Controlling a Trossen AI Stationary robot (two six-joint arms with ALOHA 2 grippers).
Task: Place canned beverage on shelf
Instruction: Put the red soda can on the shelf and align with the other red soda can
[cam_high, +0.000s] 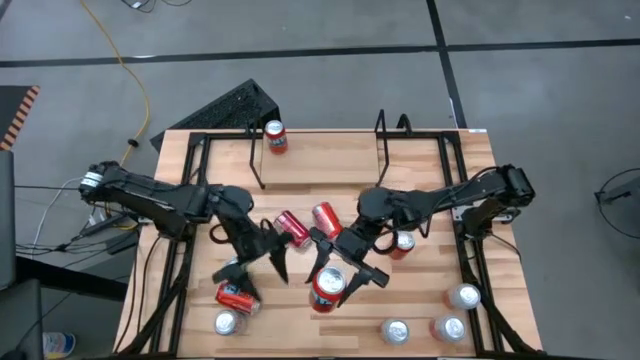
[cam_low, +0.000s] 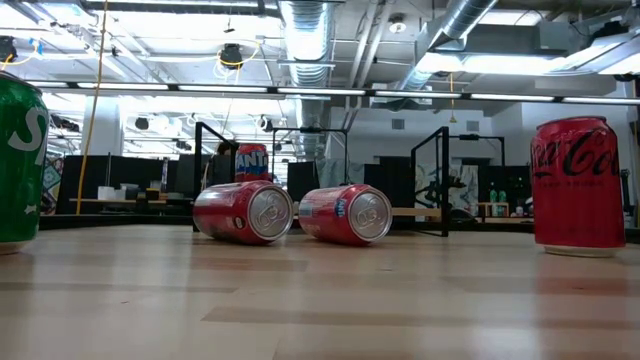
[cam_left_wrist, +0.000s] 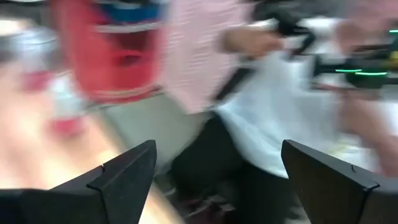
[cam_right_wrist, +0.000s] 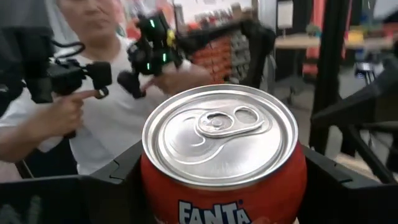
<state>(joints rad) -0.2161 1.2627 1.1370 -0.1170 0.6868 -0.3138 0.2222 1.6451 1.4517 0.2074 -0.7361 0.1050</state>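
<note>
An orange-red Fanta can (cam_right_wrist: 221, 143) sits between the fingers of my right gripper (cam_right_wrist: 217, 168), above the table's middle near part (cam_high: 328, 288). My left gripper (cam_high: 258, 268) stands open just left of it with nothing between its fingers (cam_left_wrist: 217, 144). The shelf (cam_high: 320, 150), a low black rod rack, stands at the table's far side. One Fanta can (cam_high: 275, 137) stands upright at the shelf's left end (cam_low: 251, 162). Two red cans (cam_low: 245, 212) (cam_low: 347, 214) lie on their sides on the wood between the shelf and the grippers. My right gripper pinches the Fanta can's side wall (cam_right_wrist: 149, 180) between its two fingers (cam_right_wrist: 109, 186), one on either side below the top rim. The fingers come from the table's far right. The can's silver top (cam_high: 329, 281) faces up, and the can is lifted clear of the table.
Other cans stand or lie on the table's near part: a red one (cam_high: 237, 296) and a silver-topped one (cam_high: 225, 322) at the left, several (cam_high: 450, 328) at the right. A green can (cam_low: 18, 165) and a Coca-Cola can (cam_low: 578, 185) stand close to the low camera. A person (cam_right_wrist: 81, 106) holding controllers stands beyond the table.
</note>
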